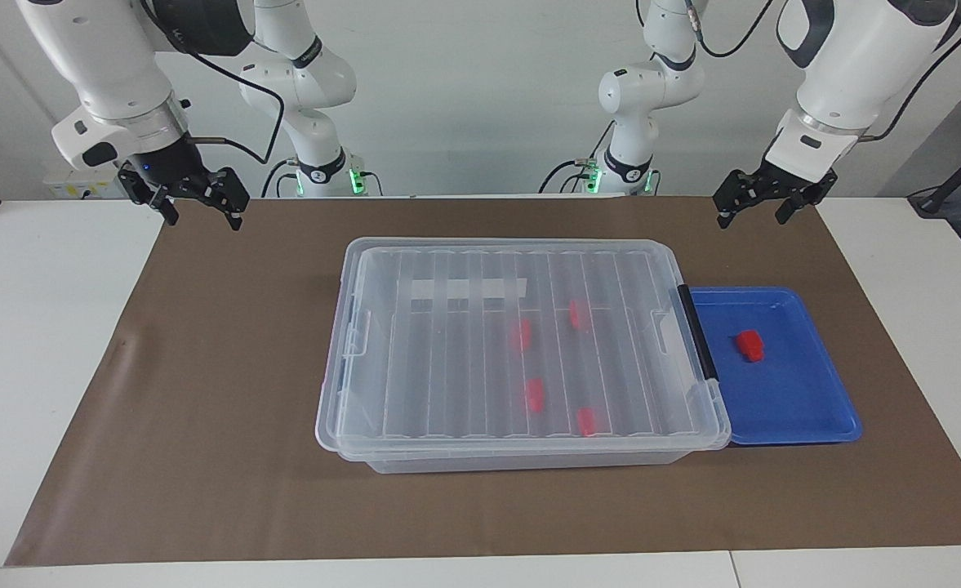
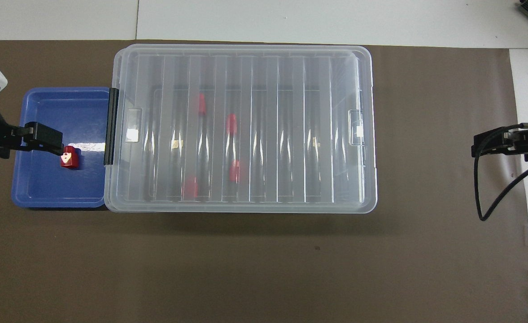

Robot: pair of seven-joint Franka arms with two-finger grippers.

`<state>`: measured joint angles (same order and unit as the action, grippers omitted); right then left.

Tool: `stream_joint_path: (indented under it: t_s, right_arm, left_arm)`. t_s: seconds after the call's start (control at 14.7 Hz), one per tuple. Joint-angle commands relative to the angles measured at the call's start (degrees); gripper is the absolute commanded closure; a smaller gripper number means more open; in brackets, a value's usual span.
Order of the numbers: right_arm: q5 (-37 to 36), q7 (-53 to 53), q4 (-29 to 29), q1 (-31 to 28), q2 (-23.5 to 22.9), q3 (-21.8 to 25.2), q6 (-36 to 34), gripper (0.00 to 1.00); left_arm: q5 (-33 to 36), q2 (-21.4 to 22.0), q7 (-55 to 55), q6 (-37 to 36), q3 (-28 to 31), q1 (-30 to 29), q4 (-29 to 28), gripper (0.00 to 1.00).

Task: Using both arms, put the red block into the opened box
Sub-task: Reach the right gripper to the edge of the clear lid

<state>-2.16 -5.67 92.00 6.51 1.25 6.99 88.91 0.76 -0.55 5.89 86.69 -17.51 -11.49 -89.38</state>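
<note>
The box [image 1: 447, 343] [image 2: 290, 112] is a large clear bin in the middle of the brown mat, and its ribbed lid lies shut on it. Several red blocks [image 1: 519, 335] [image 2: 231, 123] show blurred through the lid. One more red block [image 1: 749, 345] [image 2: 69, 158] lies in the blue tray [image 1: 790, 400] [image 2: 48, 188] beside the box, toward the left arm's end. My left gripper [image 1: 754, 216] [image 2: 44, 137] hangs open, high over that end of the mat and well clear of the block. My right gripper [image 1: 202, 216] [image 2: 492, 144] hangs open and empty over the mat's other end.
A black latch [image 1: 696, 331] [image 2: 110, 125] clamps the box end that touches the tray. The brown mat [image 1: 202, 408] [image 2: 246, 269] covers most of the white table [image 1: 39, 327]. A loose black cable [image 2: 492, 197] droops from the right arm.
</note>
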Motion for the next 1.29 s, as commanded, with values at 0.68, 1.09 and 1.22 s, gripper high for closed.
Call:
stream_joint_path:
  t_s: [0.68,1.09,1.22]
  right_arm:
    - [6.63,1.37,3.81,0.87,-3.16,-0.22,15.84,0.00]
    - [13.06,1.02,4.33,6.31,-11.25,-0.75,27.62,0.00]
    - [13.06,1.02,5.82,7.46,-13.02,-0.75,31.13,0.00]
  left_arm:
    - [0.73,1.96,0.44,1.99,0.81,0.06,-2.11,0.00]
    - [0.73,1.87,0.17,1.99,12.41,9.82,-1.85,0.00]
    - [0.73,1.96,0.09,2.08,12.50,9.91,-1.94,0.00]
